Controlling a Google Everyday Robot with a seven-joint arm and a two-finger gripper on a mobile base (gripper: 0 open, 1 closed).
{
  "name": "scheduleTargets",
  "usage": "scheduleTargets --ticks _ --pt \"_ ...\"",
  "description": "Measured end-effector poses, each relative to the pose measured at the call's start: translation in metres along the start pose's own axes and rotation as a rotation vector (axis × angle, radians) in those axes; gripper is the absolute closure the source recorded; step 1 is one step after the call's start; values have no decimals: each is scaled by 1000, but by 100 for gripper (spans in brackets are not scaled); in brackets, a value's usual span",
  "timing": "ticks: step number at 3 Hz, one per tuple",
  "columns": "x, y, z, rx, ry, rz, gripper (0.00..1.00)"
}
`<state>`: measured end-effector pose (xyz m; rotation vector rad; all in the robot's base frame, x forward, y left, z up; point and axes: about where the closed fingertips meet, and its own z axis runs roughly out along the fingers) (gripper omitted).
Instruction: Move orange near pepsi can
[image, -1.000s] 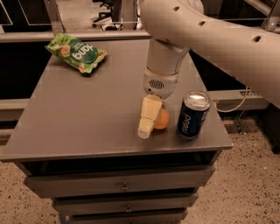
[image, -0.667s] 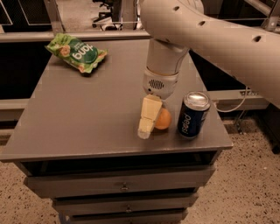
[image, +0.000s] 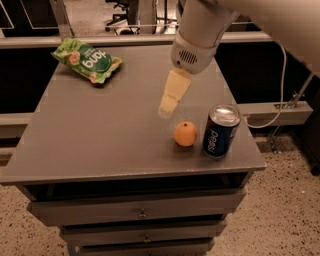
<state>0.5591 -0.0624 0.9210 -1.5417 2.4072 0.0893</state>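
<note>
The orange (image: 185, 134) sits on the grey table (image: 100, 135) near its front right, just left of the upright dark blue pepsi can (image: 220, 131), with a small gap between them. My gripper (image: 167, 107) hangs above the table, up and to the left of the orange, clear of it. It holds nothing. Only one pale finger (image: 172, 92) shows, pointing down and left.
A green snack bag (image: 88, 60) lies at the table's back left corner. Drawers (image: 142, 212) run under the tabletop. A white cable (image: 280, 100) and a rail stand to the right. The floor is speckled.
My gripper has risen up and away from the orange. The orange still rests on the table beside the can.
</note>
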Motion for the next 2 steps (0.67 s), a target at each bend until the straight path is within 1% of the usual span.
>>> scheduleTargets --ticks 1,2 --pt "-19 -33 -45 126 -119 20 0" --pt "-19 -33 -45 126 -119 20 0"
